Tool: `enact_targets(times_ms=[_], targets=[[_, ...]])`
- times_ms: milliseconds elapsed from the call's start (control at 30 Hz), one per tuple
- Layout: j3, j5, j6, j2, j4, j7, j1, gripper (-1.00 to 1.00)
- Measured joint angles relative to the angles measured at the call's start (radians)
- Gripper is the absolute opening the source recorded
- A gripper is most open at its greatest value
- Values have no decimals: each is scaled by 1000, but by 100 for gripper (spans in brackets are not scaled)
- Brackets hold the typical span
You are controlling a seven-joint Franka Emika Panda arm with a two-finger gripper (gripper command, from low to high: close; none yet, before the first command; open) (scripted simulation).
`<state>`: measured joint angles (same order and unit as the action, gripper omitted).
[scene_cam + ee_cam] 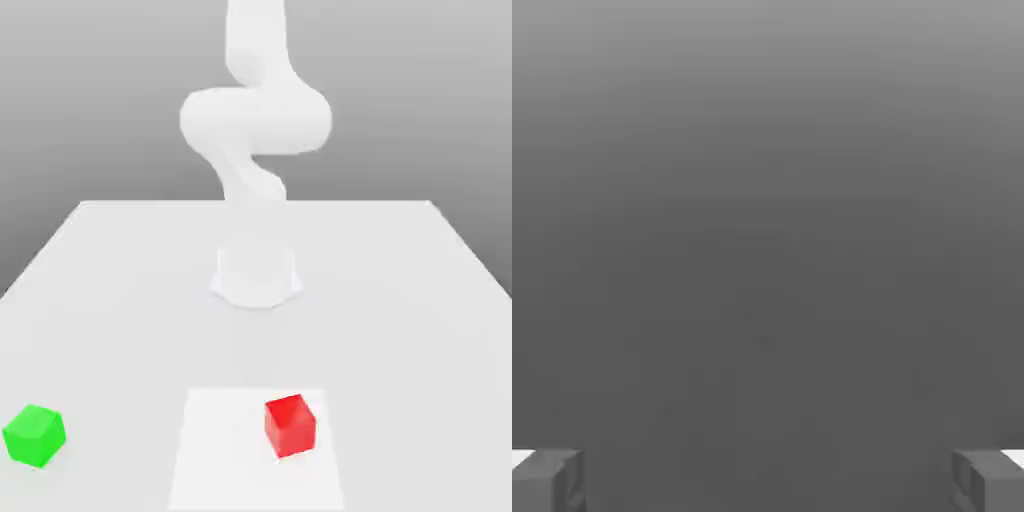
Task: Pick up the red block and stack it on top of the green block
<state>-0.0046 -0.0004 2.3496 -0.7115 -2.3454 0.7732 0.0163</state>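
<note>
Smooth (rather matt) green block (35,435)

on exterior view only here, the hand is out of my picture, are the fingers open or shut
Observer: Open. In the hand view the gripper has its two fingertips far apart, one near each side edge.
Operator: anything between them? i see the red block on the white patch and the green one off it
Observer: Nothing between them; the hand view has just plain grey there. So neither the red block nor the green block is in the grip.
</note>
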Motion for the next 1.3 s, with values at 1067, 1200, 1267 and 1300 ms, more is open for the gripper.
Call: enact_targets(times_ms=[1067, 1200, 1267, 1300], targets=[[2, 2, 609, 975, -350, -231, 95, -100], [3, 0, 562, 921, -358, -230, 93, -100], [4, -1, 504, 853, -368, -230, 93, -100], [4, -1, 474, 817, -373, -230, 92, -100]])
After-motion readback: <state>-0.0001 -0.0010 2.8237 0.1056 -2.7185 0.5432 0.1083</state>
